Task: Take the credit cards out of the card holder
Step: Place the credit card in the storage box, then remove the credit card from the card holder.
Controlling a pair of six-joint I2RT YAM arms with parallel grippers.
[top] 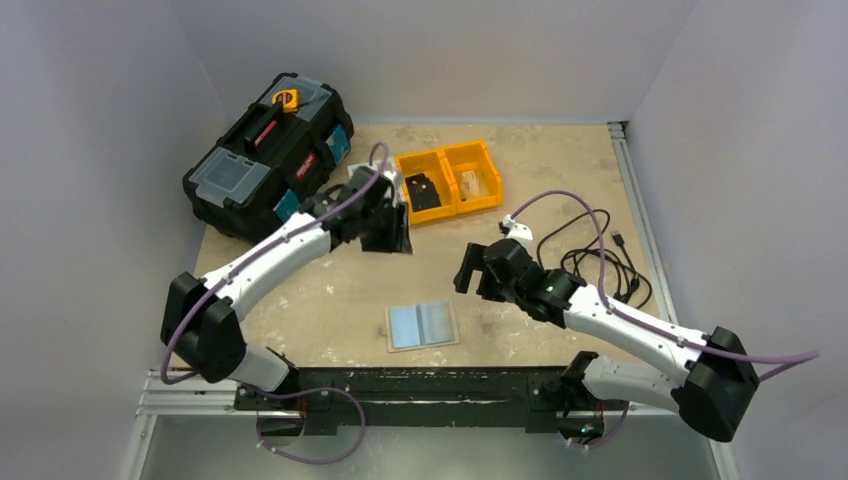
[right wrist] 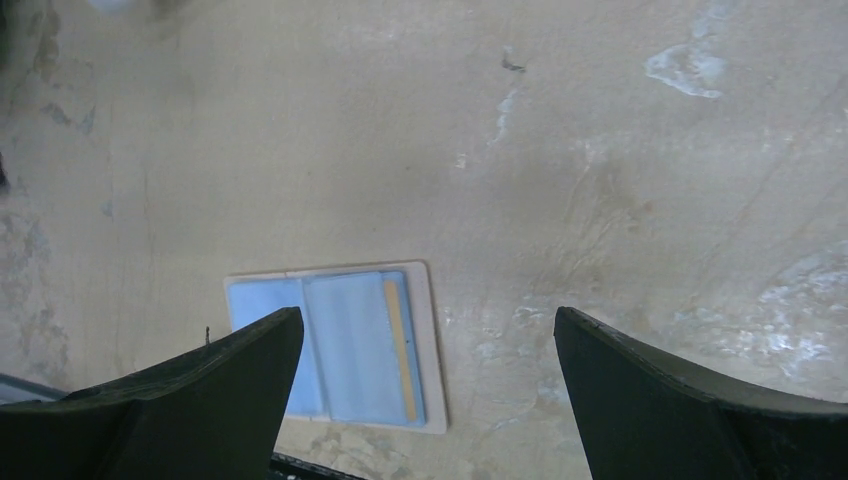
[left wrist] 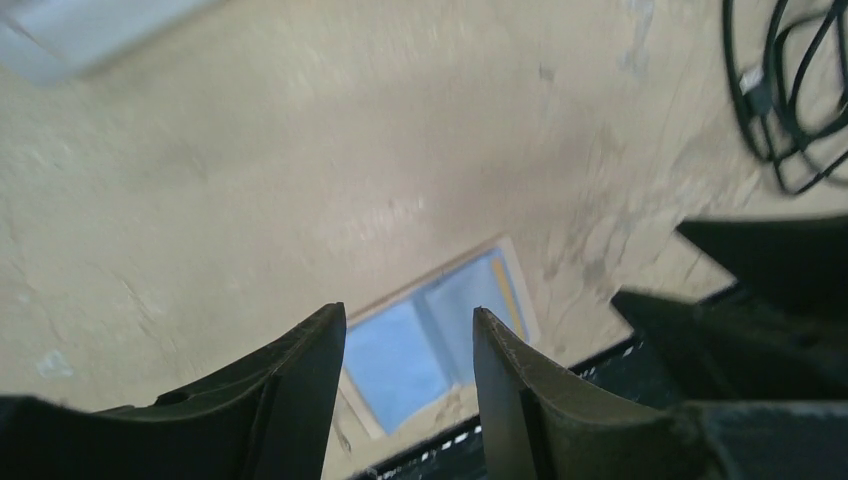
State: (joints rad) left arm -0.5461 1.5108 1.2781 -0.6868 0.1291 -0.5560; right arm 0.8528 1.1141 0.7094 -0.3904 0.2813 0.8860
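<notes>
Looking down, I see the card holder (top: 421, 325) lying open and flat on the worktop (top: 330, 290) between the arms. My left fingers (left wrist: 300, 380) are spread, empty, by the yellow bins (top: 447, 180); my right fingers (right wrist: 230, 370) gape wide, empty, near the holder's right side.

The left arm (top: 272, 252) and the right arm (top: 640, 335) are built alike: white rounded links between bulky black joint housings; a thin purple cable (top: 565, 192) runs in loose loops along each one; the fingers (left wrist: 520, 400) are matte black, broad at the root, curving to a narrow tip.
</notes>
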